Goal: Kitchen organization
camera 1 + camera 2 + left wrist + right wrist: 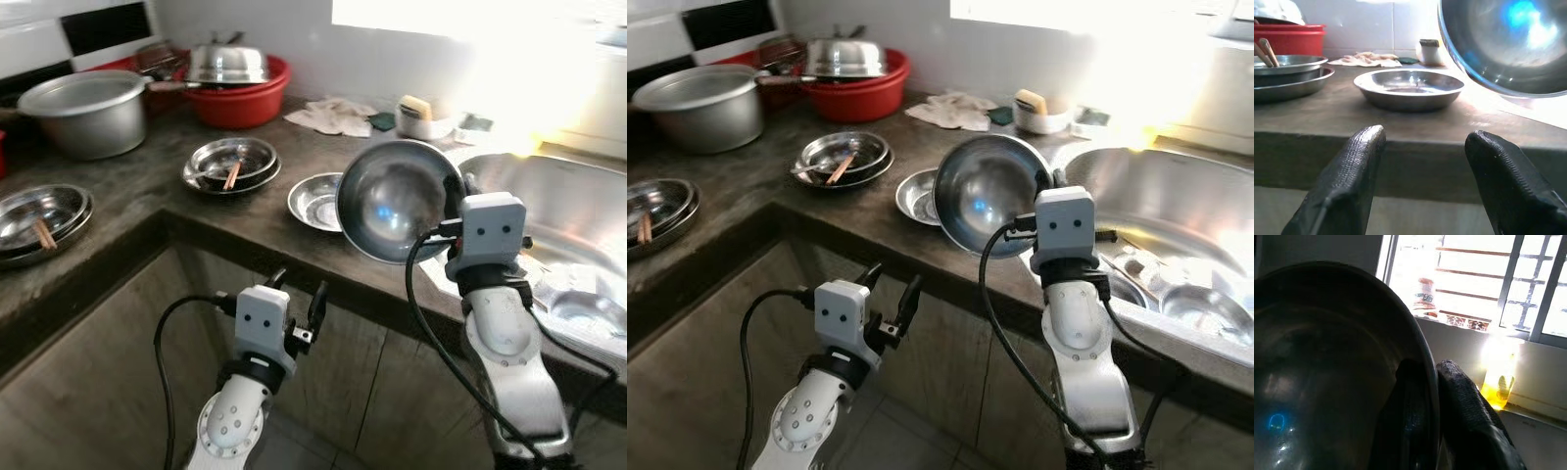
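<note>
right tool [1422,401] pinches the rim of a steel bowl [397,201], held tilted on edge above the tabletop [127,186] beside the sink [573,211].
thin, stiff, polished steel, so probably light but slippery; a rim pinch with 1 finger inside and 1 outside looks the only hold, and it may swing. left tool [1425,171] hangs wide open and empty, low before the tabletop edge. a small steel dish [315,200] sits just beside the bowl; stacked plates [230,164], a matte pot [78,113] and a red basin [245,98] lie beyond.

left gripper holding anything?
No: the left gripper hangs open below the counter edge, its fingers apart with nothing between them.
</note>
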Controlling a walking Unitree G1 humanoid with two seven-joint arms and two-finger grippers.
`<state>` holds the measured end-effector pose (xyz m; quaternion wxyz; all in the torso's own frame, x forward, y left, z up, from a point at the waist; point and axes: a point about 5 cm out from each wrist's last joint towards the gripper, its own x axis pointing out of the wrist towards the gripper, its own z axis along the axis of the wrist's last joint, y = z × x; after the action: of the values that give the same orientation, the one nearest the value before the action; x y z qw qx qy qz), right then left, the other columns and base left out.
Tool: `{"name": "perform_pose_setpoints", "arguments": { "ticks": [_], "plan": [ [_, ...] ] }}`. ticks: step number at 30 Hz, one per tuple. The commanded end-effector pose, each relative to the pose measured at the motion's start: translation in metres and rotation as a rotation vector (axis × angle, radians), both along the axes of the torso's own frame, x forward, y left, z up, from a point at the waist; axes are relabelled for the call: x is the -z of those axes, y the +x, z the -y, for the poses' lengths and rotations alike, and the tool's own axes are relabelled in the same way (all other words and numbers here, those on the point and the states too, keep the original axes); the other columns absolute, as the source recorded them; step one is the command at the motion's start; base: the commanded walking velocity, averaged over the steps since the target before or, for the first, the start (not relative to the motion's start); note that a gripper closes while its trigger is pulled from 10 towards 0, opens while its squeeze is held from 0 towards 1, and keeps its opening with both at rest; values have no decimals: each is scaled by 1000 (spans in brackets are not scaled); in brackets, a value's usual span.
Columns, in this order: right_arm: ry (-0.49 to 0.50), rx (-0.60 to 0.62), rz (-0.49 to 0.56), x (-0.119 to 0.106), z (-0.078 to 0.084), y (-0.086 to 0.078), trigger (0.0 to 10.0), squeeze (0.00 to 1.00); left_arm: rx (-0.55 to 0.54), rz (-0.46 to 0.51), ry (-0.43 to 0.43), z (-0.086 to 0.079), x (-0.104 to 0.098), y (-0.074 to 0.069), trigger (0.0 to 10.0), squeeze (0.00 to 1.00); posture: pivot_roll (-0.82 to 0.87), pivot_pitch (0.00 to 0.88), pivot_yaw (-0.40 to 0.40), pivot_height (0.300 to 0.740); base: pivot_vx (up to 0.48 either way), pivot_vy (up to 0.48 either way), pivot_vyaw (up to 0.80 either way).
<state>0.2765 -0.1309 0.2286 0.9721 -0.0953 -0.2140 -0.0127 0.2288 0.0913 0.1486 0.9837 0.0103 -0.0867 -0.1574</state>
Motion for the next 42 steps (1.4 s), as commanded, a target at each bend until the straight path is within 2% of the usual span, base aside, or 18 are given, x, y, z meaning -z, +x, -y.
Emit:
{"name": "perform_pose_setpoints", "arguments": {
  "ticks": [1, 9, 16, 23, 42],
  "plan": [
    [5, 26, 30, -7, 7, -3, 10000, 0, 23, 1, -12, 6, -1, -1, 10000, 0, 31, 71, -16, 740, 0, 292, -788],
    [0, 26, 28, -7, 6, -2, 10000, 0, 51, 19, 33, 9, -2, 0, 10000, 0, 30, 62, -11, 740, 0, -137, -788],
    [4, 23, 37, -9, 6, 0, 10000, 0, 30, 7, 14, 7, -1, 2, 10000, 0, 32, 56, -12, 740, 0, -242, -787],
    [23, 25, 46, -14, 9, 5, 10000, 0, 43, 24, 43, 7, -1, 1, 10000, 0, 30, 52, -14, 740, 76, -92, 0],
    [40, -16, 53, -24, 10, 15, 10000, 0, 26, 30, 72, 3, 0, 2, 10000, 0, 34, 60, -16, 740, 341, -332, 0]
  ]
}}
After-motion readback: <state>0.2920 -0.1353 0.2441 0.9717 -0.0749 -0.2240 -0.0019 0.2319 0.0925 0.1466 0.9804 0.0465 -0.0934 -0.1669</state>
